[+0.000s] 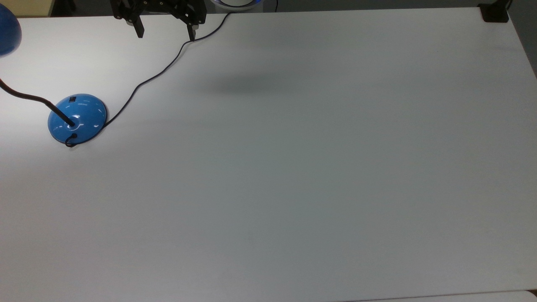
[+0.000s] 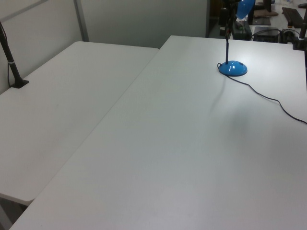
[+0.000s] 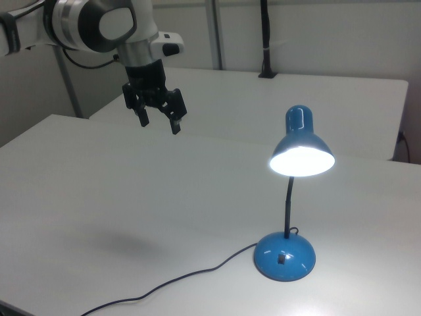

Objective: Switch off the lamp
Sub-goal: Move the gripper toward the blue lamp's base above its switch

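A glossy blue dome-based desk lamp (image 3: 285, 253) glows on the white worktop (image 3: 131, 197); the right view shows its lit shade, the gripper (image 3: 158, 122) aloft, fingers apart.

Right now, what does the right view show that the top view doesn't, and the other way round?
Right view alone: the lit underside of the lamp's shade, glowing, so the lamp is on, plus the arm's white body above the open gripper. Top view alone: a black clamp at the table's far corner on the top view's right. Both share the blue base with its black switch, the bendy neck and the cord.
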Robot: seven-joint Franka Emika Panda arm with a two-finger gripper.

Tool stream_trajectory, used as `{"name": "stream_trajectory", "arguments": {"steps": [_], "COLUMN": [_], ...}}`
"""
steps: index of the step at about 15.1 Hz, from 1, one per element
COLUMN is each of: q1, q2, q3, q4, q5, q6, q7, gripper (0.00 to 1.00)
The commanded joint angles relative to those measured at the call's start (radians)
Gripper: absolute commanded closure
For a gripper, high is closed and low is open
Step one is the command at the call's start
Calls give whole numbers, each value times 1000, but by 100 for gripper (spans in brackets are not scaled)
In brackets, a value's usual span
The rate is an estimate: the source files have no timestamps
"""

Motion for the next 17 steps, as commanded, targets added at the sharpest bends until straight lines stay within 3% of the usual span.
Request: {"name": "stream_trajectory", "arguments": {"steps": [1, 13, 17], "q1": [8, 2, -48], "q2": [-2, -19, -72], "q3": [-5, -15, -48], "q4": [7, 4, 2], "q5": [-16, -16, -21], "q6": [0, -18, -214], "q7": [-6, -20, -462], "gripper": [0, 0, 0]}}
